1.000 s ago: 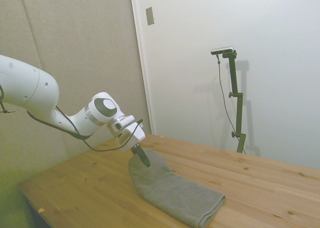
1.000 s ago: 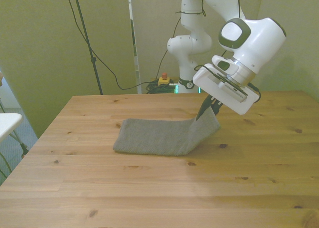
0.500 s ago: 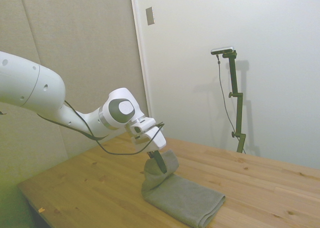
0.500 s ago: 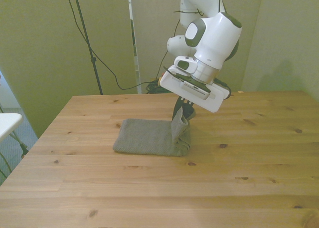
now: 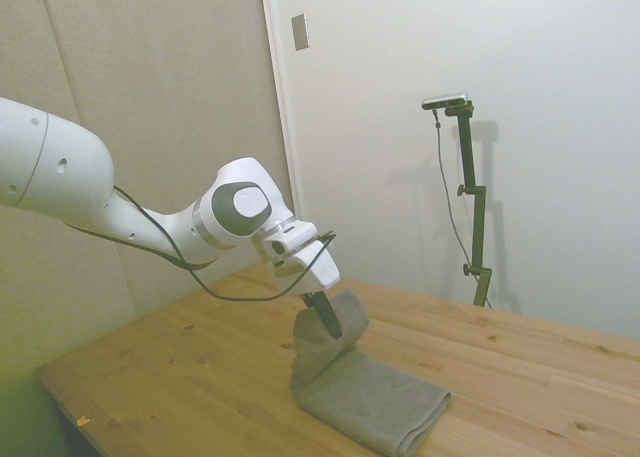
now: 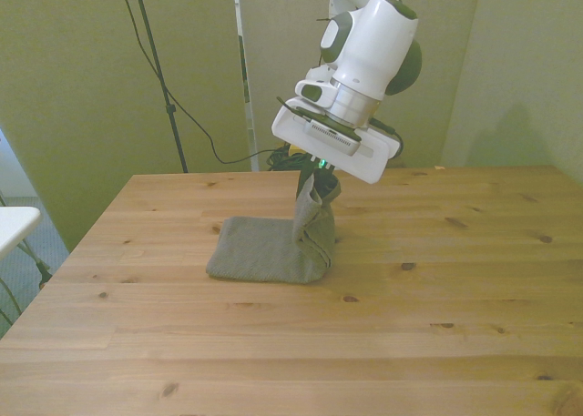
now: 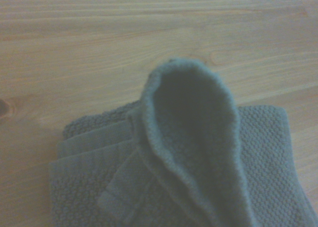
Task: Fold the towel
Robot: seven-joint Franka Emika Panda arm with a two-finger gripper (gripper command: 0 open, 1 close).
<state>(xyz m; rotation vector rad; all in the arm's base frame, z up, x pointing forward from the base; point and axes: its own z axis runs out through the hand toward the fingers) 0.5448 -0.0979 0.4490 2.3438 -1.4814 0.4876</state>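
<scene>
Wooden table point(image 6: 437, 343), towel point(image 6: 273, 252) end pinched by gripper point(image 6: 314, 172)

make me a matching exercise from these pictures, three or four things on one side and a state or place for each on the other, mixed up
Things:
1. soft grey-brown cloth towel
2. white robot arm's tool
3. light wooden table
4. yellow and red button box

States or places:
A. behind the table's far edge, near the robot's base
B. shut on a raised end of cloth, above the tabletop
C. partly flat on the wood, one end lifted upright
D. lies under the cloth and carries it

Pairs: 1-C, 2-B, 3-D, 4-A
</scene>
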